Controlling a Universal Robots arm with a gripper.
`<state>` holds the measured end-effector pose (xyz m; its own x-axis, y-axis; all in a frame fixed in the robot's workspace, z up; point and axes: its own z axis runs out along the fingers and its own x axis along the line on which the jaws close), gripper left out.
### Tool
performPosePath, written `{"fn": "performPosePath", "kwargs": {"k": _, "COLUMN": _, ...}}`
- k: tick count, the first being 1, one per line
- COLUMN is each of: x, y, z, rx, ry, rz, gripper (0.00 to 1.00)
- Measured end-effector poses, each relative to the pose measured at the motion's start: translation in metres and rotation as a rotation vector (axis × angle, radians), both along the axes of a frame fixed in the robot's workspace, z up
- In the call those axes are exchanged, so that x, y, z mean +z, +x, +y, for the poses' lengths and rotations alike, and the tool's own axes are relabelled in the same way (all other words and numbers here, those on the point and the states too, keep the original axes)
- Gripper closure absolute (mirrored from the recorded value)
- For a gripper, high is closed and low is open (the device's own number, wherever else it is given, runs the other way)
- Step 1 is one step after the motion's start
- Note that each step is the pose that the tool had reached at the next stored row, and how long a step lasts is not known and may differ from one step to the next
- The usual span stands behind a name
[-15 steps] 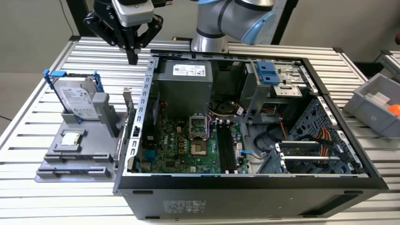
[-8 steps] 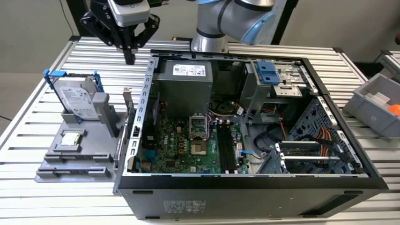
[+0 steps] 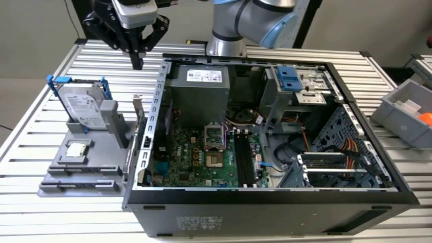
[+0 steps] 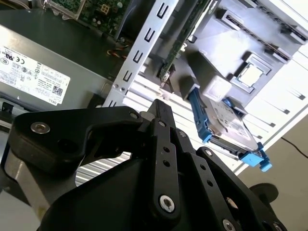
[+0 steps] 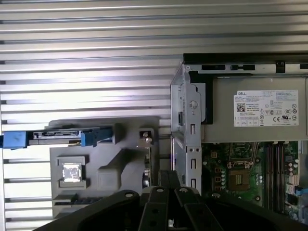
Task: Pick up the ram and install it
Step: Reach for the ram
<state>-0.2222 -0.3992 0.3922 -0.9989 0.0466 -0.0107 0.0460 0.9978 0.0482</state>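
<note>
The ram (image 3: pixel 133 142) is a thin stick standing on its edge in a grey holder (image 3: pixel 81 177), in the long low slots at the holder's front. In the second wrist view the ram (image 4: pixel 177 50) appears edge-on at the top right. My gripper (image 3: pixel 138 65) hangs well above the table, behind the holder and higher than the ram, touching nothing. Its black fingers are shut together with nothing between them, as both wrist views show (image 4: pixel 161 108) (image 5: pixel 168 175). The long dark memory slots (image 3: pixel 244 159) lie on the motherboard inside the case.
On the holder stand a silver hard drive in a blue frame (image 3: pixel 84 109) and a small square processor chip (image 3: pixel 76 149). The open case (image 3: pixel 270 202) takes up the table's middle, with a power supply (image 3: pixel 202 76) at its back. A grey bin (image 3: pixel 405 114) sits at the exterior view's right.
</note>
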Motion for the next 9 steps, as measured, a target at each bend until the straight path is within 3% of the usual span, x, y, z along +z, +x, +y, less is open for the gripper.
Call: {"fn": "performPosePath", "kwargs": {"k": 9, "x": 0.0, "y": -0.0062, "z": 0.0, "rx": 0.002, "ry": 0.0, "rz": 0.0, "gripper": 1.0}}
